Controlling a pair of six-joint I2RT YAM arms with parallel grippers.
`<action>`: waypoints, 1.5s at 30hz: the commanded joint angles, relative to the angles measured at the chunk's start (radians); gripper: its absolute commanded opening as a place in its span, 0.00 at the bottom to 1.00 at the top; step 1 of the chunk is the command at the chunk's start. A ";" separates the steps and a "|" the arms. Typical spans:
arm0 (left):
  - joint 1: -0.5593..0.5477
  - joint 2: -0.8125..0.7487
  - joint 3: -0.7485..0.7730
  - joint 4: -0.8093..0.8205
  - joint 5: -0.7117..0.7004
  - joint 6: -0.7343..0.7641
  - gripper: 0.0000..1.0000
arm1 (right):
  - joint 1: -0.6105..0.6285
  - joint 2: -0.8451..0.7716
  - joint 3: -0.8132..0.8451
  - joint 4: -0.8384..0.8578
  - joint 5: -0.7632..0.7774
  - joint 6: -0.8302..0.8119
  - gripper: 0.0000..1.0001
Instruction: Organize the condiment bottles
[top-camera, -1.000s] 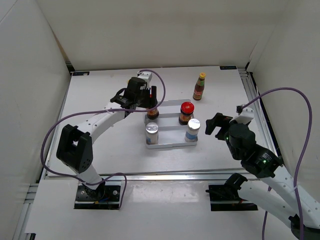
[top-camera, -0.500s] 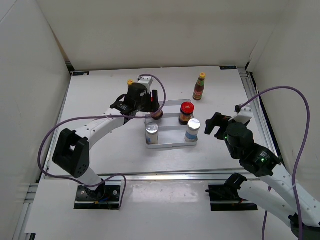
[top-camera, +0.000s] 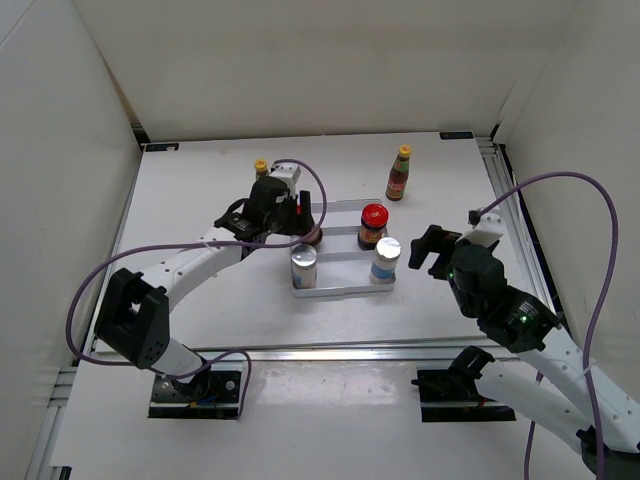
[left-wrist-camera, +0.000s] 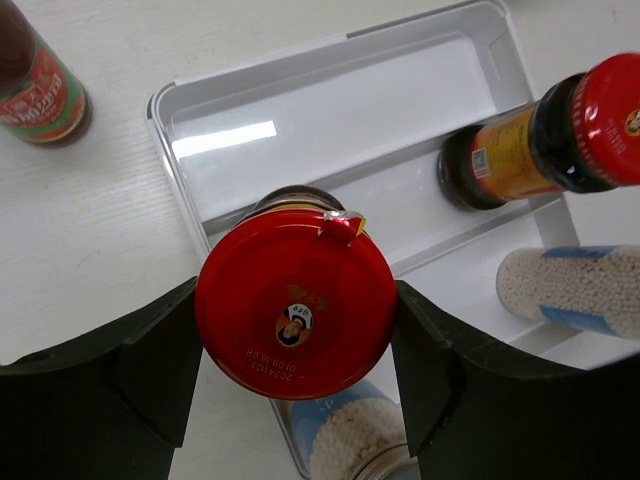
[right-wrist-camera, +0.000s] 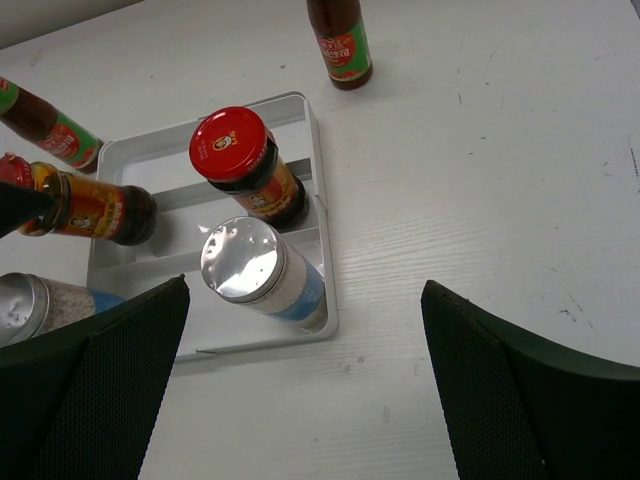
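- Overhead, a white table (top-camera: 200, 190) carries everything, with both arms based at its 6 o'clock edge.
- A white ridged rectangular plastic tray (top-camera: 340, 292) lies near the table's centre, its long side running from 12 to 6 o'clock.
- The right gripper (top-camera: 425, 250) hovers off the tray at its 3 o'clock, black fingers (right-wrist-camera: 90, 390) spread wide with nothing between them.
- The left gripper (left-wrist-camera: 296, 340) sits over the tray's 10 o'clock corner. Its fingers (left-wrist-camera: 150, 370) are parted just to the lid's width and press both sides of a squat dark glass jar with a round red lid (left-wrist-camera: 295, 310). I cannot tell whether that jar's base rests on the tray.
- A slim dark-red sauce bottle with a yellow cap (top-camera: 400, 172) stands on the table at the tray's 1 o'clock, outside it.
- A second sauce bottle (top-camera: 260, 166) stands at 11 o'clock, mostly hidden behind the left arm.
- A white-labelled shaker with a silver top (top-camera: 304, 265) stands in the tray at 7 o'clock.
- A second shaker (top-camera: 386, 258) stands in the tray at 5 o'clock.
- A second red-lidded jar (top-camera: 373, 225) stands in the tray at 2 o'clock.
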 joint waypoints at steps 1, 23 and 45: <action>-0.003 -0.084 0.003 0.012 -0.011 0.006 0.11 | 0.005 0.003 0.011 0.013 0.013 0.012 1.00; -0.003 0.062 0.201 -0.062 -0.049 0.076 0.66 | 0.005 0.032 0.029 0.013 0.004 0.021 1.00; 0.024 -0.060 0.391 -0.210 -0.219 0.198 1.00 | 0.005 0.089 0.141 -0.039 0.065 -0.157 1.00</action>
